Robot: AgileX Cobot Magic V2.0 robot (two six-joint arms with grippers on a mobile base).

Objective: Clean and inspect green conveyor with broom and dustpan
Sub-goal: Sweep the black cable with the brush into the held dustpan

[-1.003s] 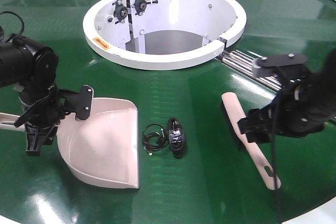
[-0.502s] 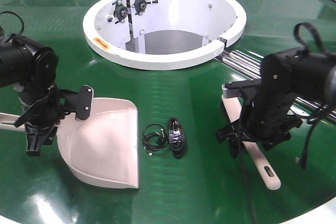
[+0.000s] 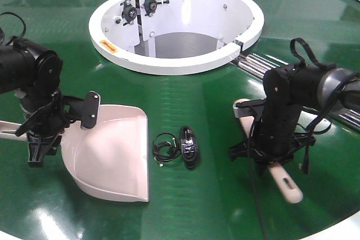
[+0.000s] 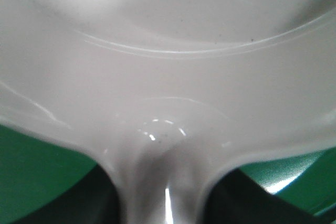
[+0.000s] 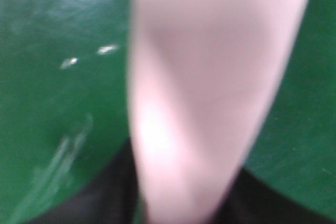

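- Obs: left gripper jaws pinch dustpan handle.
- Obs: right gripper straddles broom; cannot tell if jaws closed.
- Next: centre grip before lifting.

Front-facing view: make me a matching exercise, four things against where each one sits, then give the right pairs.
1. dustpan
2. broom
3. black cable
4. white ring

A. near middle of the green conveyor, lying beside a black ribbed object
B. far side, around the central opening
C. on the left, mouth facing right
D. on the right, partly hidden beneath the right arm

Pairs: 1-C, 2-D, 3-A, 4-B
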